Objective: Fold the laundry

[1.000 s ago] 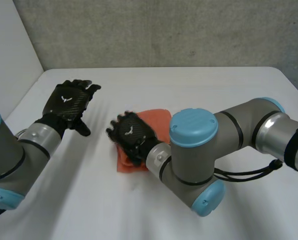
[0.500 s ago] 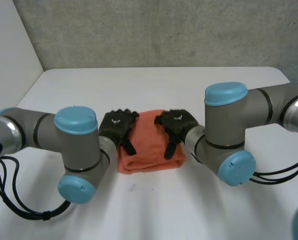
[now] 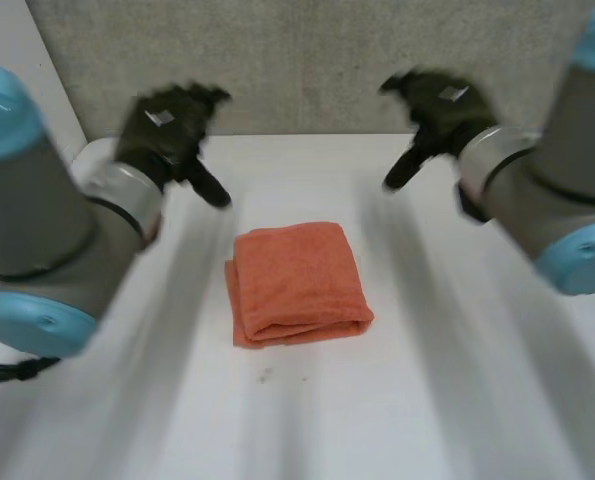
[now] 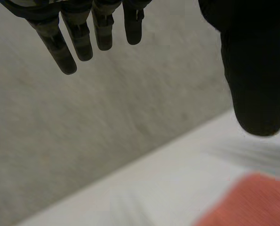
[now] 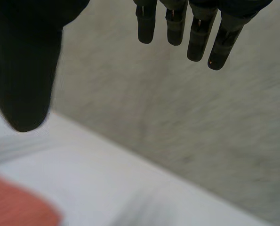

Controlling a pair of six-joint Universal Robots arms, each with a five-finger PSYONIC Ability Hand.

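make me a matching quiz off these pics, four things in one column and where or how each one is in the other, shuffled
1. folded orange terry cloth
2. left black hand
3. right black hand
4. white table

A. open, held up left of the cloth
B. bears the cloth
C. lies folded, touched by neither hand
D. open, held up right of the cloth

Pairs: 1-C, 2-A, 3-D, 4-B

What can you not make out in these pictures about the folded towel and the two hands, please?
The towel underside and inner layers: head view, covered by its top layer.
Rest of the towel: both wrist views, cut off by the edge.
Palms of left hand and right hand: head view, turned away from the camera.
Dark specks on the table by the towel: head view, too small to identify.
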